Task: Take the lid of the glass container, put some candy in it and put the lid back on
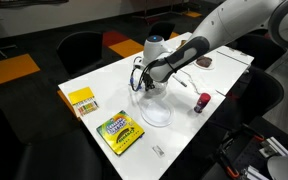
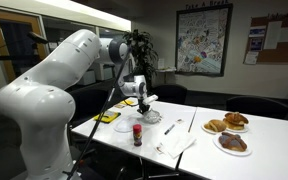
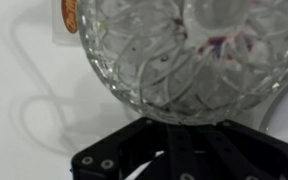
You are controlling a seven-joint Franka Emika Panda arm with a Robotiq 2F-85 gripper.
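Office room recorded: dark carpet (image 1: 9,68) with orange tiles, poster (image 2: 202,40) hung on the wall, white bench (image 1: 114,78) in the foreground.
The glass container (image 1: 156,112) is seated mid-bench between crayon box (image 1: 118,132) and red bottle (image 1: 201,102). The claw (image 1: 144,88) is fully closed right beside it; grip undetermined.

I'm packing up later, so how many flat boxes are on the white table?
2. A green-and-yellow box lies near the table's front edge. A smaller yellow-and-orange box lies beside it at the corner. The arm could hide another.

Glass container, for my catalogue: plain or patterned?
Patterned: the clear glass container has curved cut lines, clearest in the wrist view.
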